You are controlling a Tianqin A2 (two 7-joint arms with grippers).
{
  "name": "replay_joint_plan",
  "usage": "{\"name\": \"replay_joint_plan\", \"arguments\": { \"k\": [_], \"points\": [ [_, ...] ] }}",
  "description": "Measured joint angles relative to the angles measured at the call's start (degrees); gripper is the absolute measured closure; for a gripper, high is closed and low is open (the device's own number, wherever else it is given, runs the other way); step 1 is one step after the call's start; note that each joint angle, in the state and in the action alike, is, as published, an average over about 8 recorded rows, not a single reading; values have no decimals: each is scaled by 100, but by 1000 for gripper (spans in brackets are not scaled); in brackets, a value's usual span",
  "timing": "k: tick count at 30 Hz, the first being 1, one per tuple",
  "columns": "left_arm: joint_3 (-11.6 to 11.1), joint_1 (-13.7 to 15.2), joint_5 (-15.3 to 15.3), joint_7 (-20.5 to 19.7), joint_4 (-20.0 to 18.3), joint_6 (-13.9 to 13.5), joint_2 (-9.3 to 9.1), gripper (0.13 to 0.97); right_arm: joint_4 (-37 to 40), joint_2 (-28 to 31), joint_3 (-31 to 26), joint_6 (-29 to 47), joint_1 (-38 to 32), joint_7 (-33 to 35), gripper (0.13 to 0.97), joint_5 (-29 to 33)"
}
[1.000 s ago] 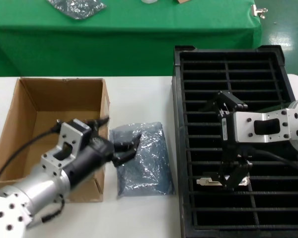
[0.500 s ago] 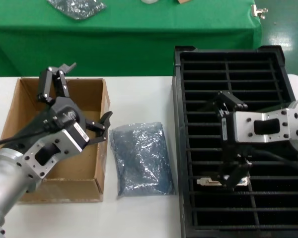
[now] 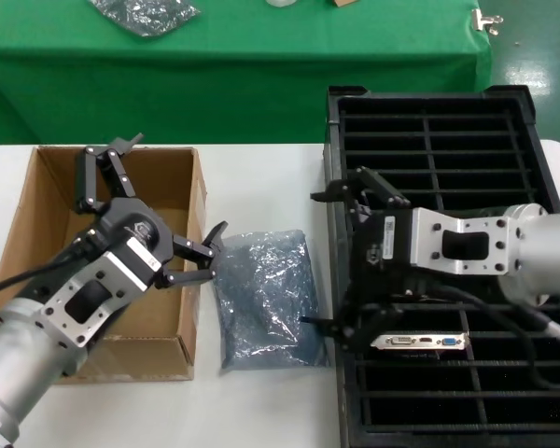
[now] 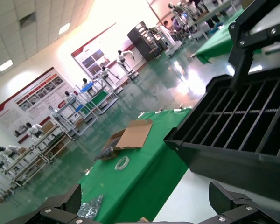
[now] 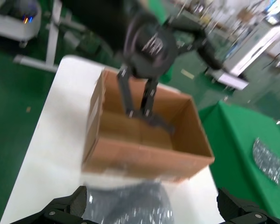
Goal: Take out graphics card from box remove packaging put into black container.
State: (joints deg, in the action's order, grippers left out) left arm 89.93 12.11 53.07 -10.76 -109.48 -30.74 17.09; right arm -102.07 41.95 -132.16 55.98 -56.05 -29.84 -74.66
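The graphics card (image 3: 420, 342) lies in the black tray (image 3: 504, 121), just beside the right claw (image 3: 341, 266), spread wide, empty.

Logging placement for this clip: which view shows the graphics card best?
The head view: the graphics card lies in the black container, bracket and blue port visible. The left wrist view shows only the container; the right wrist view shows neither.

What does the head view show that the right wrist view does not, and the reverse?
Only the head view shows the graphics card lying in the black container, with the open right gripper over the container's edge. Only the right wrist view shows the box's outer front wall head-on. Both show the box, the packaging lying on the table beside it, and the open left gripper above the box.
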Motion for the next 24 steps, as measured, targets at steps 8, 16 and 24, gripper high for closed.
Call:
{"name": "replay_joint_plan", "arguments": {
  "k": [8,16,24],
  "points": [
    [22,-153,635,136,226,389,1,132,131,-313,511,-707,705,379,129,-359],
    [44,-308,1275,274,454,782,2,132,265,-630,1030,-1424,1423,760,129,-724],
    [67,-462,1912,411,680,1173,4,132,397,-945,1545,-2137,2137,1140,129,-1087]
  ]
}}
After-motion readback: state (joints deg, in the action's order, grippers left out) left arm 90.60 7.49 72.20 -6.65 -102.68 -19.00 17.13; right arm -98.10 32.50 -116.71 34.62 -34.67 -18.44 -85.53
